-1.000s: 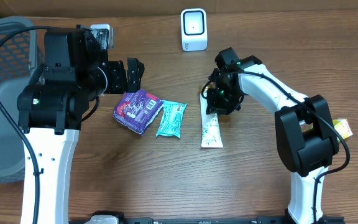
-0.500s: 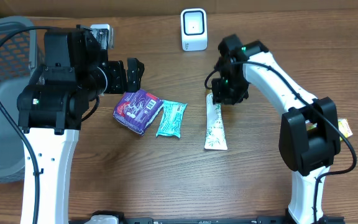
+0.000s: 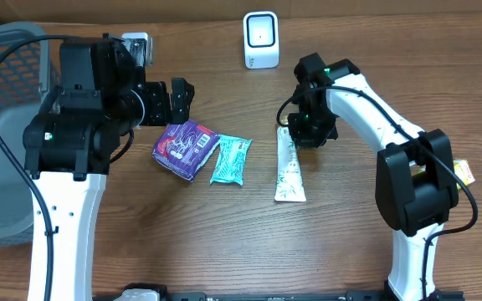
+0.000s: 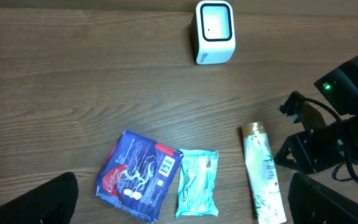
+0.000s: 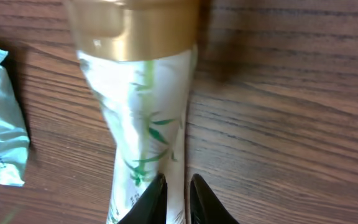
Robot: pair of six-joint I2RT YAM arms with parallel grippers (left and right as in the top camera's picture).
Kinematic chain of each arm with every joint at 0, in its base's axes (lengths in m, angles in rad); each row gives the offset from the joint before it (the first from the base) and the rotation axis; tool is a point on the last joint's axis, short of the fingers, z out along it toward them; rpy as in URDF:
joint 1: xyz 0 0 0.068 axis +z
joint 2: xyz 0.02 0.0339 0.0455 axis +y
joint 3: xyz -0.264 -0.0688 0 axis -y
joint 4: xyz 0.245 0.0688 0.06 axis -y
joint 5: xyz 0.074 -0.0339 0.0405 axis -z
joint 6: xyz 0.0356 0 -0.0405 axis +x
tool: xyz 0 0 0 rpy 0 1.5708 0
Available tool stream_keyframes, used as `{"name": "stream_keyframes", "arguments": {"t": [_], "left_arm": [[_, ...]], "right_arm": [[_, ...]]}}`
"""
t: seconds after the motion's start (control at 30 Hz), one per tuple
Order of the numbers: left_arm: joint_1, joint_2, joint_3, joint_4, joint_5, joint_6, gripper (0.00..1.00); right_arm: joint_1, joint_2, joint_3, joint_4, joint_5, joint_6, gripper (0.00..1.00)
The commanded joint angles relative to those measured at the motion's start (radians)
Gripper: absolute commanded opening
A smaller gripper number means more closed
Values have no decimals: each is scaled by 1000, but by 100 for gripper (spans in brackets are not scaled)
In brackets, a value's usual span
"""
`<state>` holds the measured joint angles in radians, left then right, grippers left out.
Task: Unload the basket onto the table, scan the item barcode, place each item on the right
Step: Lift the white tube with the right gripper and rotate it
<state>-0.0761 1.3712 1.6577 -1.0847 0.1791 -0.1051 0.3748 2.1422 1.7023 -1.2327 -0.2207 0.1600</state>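
Where the tube lies: tube (image 3: 289,171) flat on the surface (image 3: 224,242), gold cap toward the scanner (image 3: 260,39), right of the teal packet (image 3: 230,160).
Right gripper (image 5: 178,198): jaws nearly together, tips low over the tube's right edge just past the cap; nothing clamped.
Left gripper (image 3: 180,100): jaws spread wide, empty, near the purple packet (image 3: 185,149).
Change: a second ago the tube lay slanted, further left; now straighter, shifted right.
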Motion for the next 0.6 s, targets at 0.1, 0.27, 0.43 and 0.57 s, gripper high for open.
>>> {"name": "stream_keyframes", "arguments": {"t": [0.1, 0.27, 0.43, 0.57], "left_arm": [[4, 3, 13, 3, -6, -14, 100], [4, 3, 13, 3, -6, -14, 100], [4, 3, 13, 3, -6, -14, 100], [4, 3, 13, 3, -6, -14, 100]], "right_arm": [[5, -12, -4, 6, -4, -1, 12], [11, -30, 58, -40, -6, -6, 4], [41, -54, 72, -56, -7, -5, 4], [64, -53, 48, -36, -5, -5, 4]]}}
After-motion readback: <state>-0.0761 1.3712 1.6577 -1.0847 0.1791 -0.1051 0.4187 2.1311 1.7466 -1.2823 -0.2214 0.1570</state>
